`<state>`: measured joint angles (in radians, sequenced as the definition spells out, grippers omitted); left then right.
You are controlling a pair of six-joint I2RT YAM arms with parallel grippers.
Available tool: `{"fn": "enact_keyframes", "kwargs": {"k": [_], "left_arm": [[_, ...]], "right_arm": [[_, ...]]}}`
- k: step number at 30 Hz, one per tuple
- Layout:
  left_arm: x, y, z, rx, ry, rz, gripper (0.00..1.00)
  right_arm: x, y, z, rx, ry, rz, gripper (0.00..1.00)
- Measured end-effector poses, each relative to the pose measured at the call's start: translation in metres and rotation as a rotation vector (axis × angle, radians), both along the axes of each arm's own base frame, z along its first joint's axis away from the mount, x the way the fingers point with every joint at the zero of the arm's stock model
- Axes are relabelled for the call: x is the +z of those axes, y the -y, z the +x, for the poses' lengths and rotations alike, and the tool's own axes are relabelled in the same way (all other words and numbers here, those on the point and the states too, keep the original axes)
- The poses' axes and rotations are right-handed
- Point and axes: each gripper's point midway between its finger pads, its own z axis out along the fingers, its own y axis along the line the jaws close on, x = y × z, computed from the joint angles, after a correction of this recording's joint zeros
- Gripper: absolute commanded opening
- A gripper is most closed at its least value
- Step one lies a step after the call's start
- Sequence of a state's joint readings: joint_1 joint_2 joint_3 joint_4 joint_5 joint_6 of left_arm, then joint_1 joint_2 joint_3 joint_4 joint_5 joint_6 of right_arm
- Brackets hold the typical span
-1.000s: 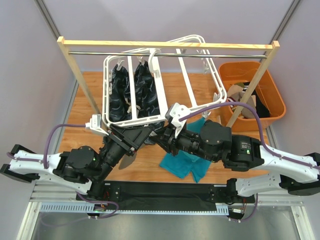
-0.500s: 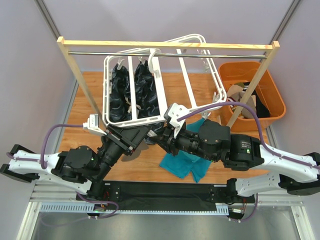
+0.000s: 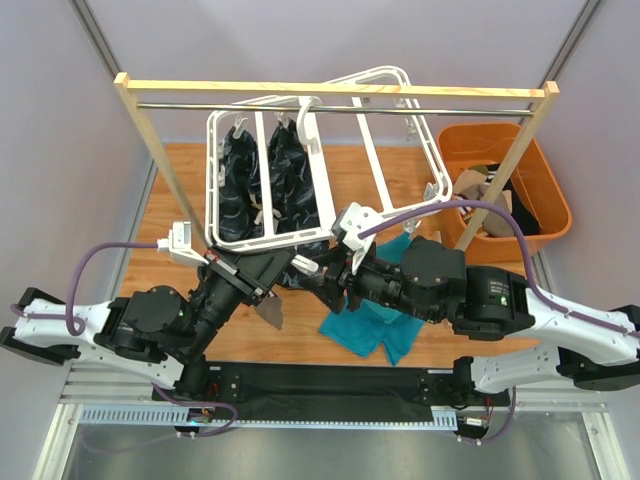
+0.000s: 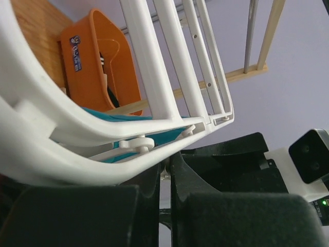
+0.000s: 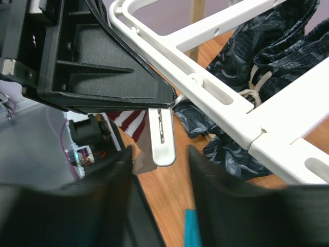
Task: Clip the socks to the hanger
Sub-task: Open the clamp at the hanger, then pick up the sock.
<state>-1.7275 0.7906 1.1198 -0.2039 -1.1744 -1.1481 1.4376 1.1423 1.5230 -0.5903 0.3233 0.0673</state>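
A large white plastic rectangular hanger [image 3: 209,180] hangs tilted from a wooden rack with a metal rail [image 3: 330,88], which stands across the far side of the wooden table [image 3: 295,340]. A dark glossy patterned cloth [image 3: 240,190] hangs under the hanger's left bays. An orange plastic bin [image 3: 490,130] sits at the far right with mixed cloth inside. A teal cloth [image 3: 370,325] lies crumpled on the table, near and to the right, partly under the right arm. Both arms crowd the hanger's near rim, so from above their hands show side by side.

From the left wrist, the left hand [image 4: 164,177] is clenched just under the curved near rim. Its two black fingers [image 4: 144,206] are pressed together with a sliver of white in the seam. Whether it grips that piece I cannot tell. The bin and a strip of teal show beyond the bars.

The right wrist view shows a small white flat clip [image 5: 162,135] dangling from the rim, right at the tip of the left hand's black finger. The right hand [image 5: 160,154] is released, its blurred fingers spread either side of the clip without touching it. A red-and-white striped sock [image 5: 129,119] peeks out behind the left hand.
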Motion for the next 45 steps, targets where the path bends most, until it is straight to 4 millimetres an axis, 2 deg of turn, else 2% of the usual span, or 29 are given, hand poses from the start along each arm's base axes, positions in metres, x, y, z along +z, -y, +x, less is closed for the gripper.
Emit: {"fn": "enact_keyframes", "kwargs": {"k": [2,4,8,12,16,17,19,22,23,25,27,28,32,36,38,42,44,45], "left_arm": [[0.000,-0.001,0.001,0.004,0.000,0.007,0.00],[-0.001,-0.002,0.001,0.009,0.001,0.013,0.00],[-0.004,-0.003,0.002,0.015,0.003,0.031,0.00],[-0.007,-0.005,0.003,0.021,0.004,0.044,0.00],[-0.008,-0.009,0.004,0.031,0.004,0.052,0.00],[-0.008,-0.010,0.005,0.032,0.004,0.053,0.00],[-0.009,-0.012,0.005,0.033,0.002,0.054,0.00],[-0.010,-0.016,0.006,0.038,-0.003,0.051,0.00],[-0.010,-0.018,0.007,0.039,-0.005,0.047,0.00],[-0.010,-0.020,0.007,0.041,-0.009,0.043,0.00],[-0.010,-0.022,0.008,0.042,-0.010,0.044,0.00],[-0.011,-0.023,0.008,0.042,-0.010,0.045,0.00],[-0.013,-0.027,0.008,0.042,-0.013,0.042,0.00],[-0.015,-0.031,0.009,0.042,-0.017,0.037,0.00],[-0.014,-0.032,0.009,0.041,-0.017,0.034,0.00],[-0.013,-0.037,0.009,0.037,-0.020,0.020,0.00],[-0.013,-0.039,0.010,0.036,-0.022,0.014,0.00],[-0.014,-0.040,0.010,0.036,-0.023,0.011,0.00]], "right_arm": [[0.001,0.001,-0.001,-0.005,-0.013,-0.001,0.67],[-0.001,0.004,-0.001,-0.011,-0.026,-0.010,0.71],[0.000,0.015,-0.003,-0.031,-0.075,-0.018,0.73],[0.008,0.041,-0.011,-0.022,-0.125,0.011,0.68],[0.025,0.084,-0.023,-0.006,-0.172,0.079,0.59],[0.026,0.095,-0.024,-0.016,-0.184,0.089,0.54],[0.024,0.115,-0.020,-0.064,-0.206,0.096,0.51],[-0.001,0.140,-0.007,-0.194,-0.235,0.054,0.47],[-0.015,0.148,-0.001,-0.249,-0.241,0.022,0.40],[-0.046,0.163,0.010,-0.359,-0.249,-0.058,0.35],[-0.066,0.181,0.020,-0.476,-0.254,-0.103,0.36],[-0.072,0.192,0.027,-0.562,-0.267,-0.096,0.33],[-0.063,0.230,0.047,-0.800,-0.314,0.112,0.29],[-0.058,0.268,0.056,-0.925,-0.345,0.292,0.31],[-0.064,0.271,0.059,-0.976,-0.341,0.297,0.33],[-0.102,0.257,0.072,-1.102,-0.294,0.143,0.31],[-0.130,0.261,0.078,-1.163,-0.274,0.008,0.29],[-0.148,0.269,0.081,-1.201,-0.279,-0.065,0.22]]}}
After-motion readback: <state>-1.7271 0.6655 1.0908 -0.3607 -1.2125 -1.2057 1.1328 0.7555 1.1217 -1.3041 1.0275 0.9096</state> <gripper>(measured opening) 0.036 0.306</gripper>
